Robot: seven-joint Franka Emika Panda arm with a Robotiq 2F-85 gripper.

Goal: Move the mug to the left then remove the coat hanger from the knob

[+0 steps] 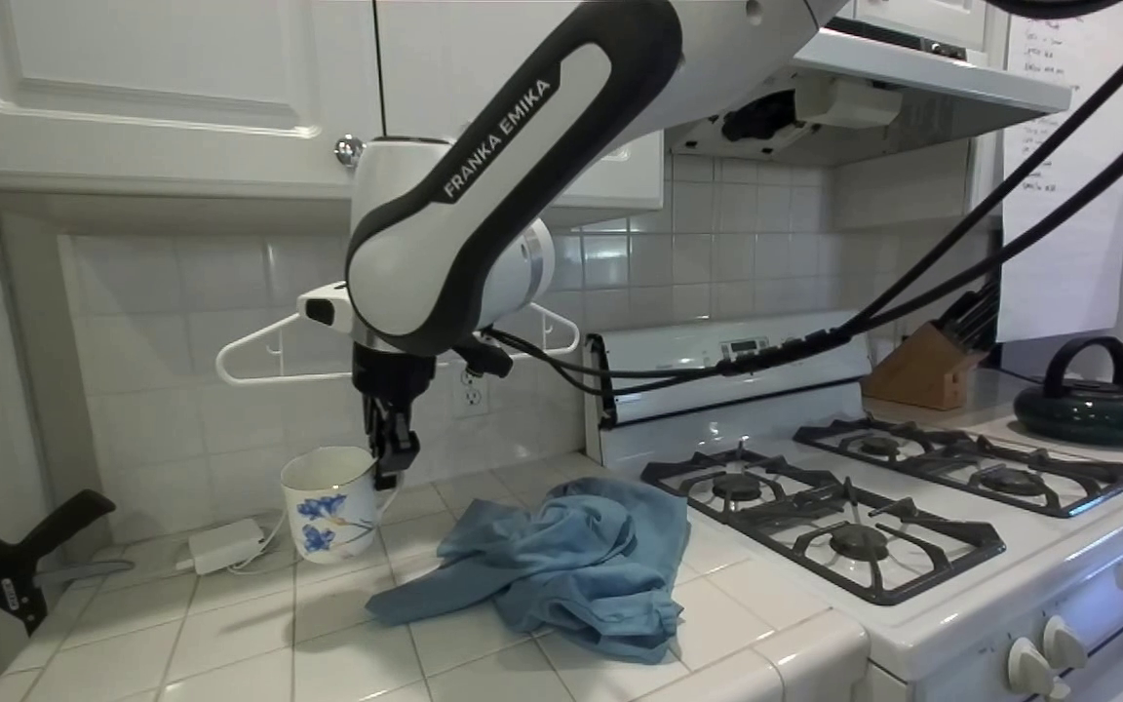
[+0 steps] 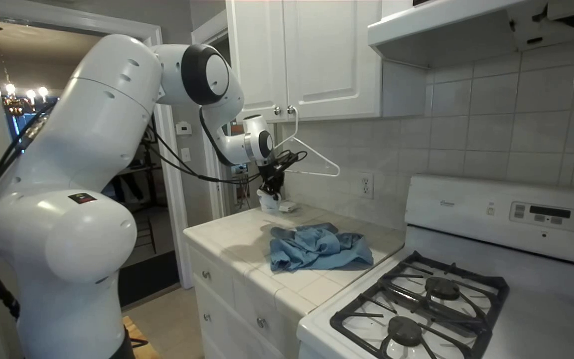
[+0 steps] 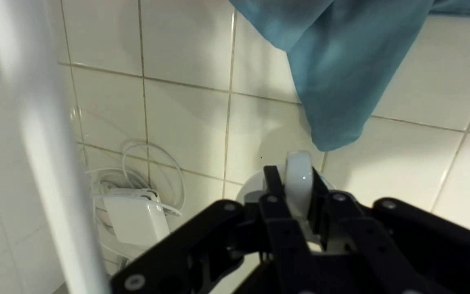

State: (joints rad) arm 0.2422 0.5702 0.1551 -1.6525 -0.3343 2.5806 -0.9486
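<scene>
At the left in an exterior view, the charger [image 1: 223, 546] and its cord [image 3: 147, 145] lie just beside the mug [image 1: 326, 512], on the side it has to go; a straight slide could butt the mug into them or drag the cord along. The mug is about upright, its handle [image 3: 299, 175] pinched by the gripper [image 3: 296, 179], though whether its base touches the surface [image 1: 230, 634] I can't quite tell. Held by one side only, it may swing or tip if the base catches on anything. The hanger [image 1: 284, 379] hangs behind the gripper, hook [image 2: 297, 124] over a knob [image 2: 291, 110], and in the wrist view its blurred bar [image 3: 51, 147] runs close by: raising or turning the arm [image 1: 484, 195] could snag it and knock it loose before its turn.

Around these, a clamp [image 1: 16, 570] at the far left would limit how far the mug can travel. Over the middle, the arm hides the hook from that same viewpoint, which makes freeing it harder to judge. To the right, a crumpled cloth [image 1: 571, 565] lies near the mug but off its path. Beyond it the stove [image 1: 1059, 551], knife block [image 1: 927, 370] and kettle [image 1: 1088, 411] sit well apart from the work and should bar nothing
</scene>
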